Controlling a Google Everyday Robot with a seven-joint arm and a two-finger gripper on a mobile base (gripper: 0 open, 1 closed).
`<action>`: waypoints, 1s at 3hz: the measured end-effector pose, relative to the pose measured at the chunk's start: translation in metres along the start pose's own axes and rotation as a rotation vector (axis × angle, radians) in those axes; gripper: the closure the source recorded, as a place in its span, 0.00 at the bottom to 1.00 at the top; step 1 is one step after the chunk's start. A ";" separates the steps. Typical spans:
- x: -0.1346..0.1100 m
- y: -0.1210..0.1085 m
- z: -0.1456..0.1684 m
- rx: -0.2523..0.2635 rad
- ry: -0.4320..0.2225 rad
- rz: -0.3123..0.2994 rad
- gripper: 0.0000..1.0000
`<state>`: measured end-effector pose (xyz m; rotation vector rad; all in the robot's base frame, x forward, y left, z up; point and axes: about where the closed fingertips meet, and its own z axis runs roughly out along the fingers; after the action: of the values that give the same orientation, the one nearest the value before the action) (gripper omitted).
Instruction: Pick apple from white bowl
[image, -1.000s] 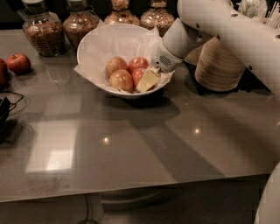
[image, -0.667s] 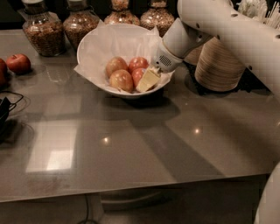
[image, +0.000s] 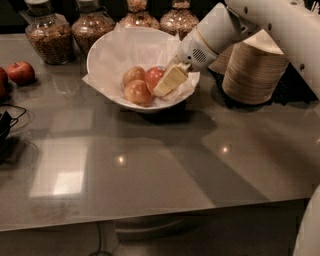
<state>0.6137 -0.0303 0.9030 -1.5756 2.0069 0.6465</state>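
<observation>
Counted: 1 white bowl; in it sat 1 red apple and 2 tan apples; 2 loose apples at left edge; 4 jars along far edge; 1 gripper inside the bowl

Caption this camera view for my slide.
Robot gripper inside the wide paper-lined white bowl, beside the round red-orange apple.

The gripper is down in the right side of the white bowl and sits in front of the apple, so that apple's right half is hidden and I can't tell if they're touching. The jars along the back all lose their tops to the upper edge. A red fruit at far left is mostly cut off, same for the black thing below it. The arm covers part of the stacked tan bowls.
</observation>
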 end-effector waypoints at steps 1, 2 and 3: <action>-0.013 0.013 -0.037 -0.042 -0.139 -0.035 1.00; -0.018 0.026 -0.069 -0.078 -0.258 -0.061 1.00; -0.033 0.050 -0.098 -0.104 -0.311 -0.128 1.00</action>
<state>0.5622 -0.0584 1.0014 -1.5396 1.6555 0.8973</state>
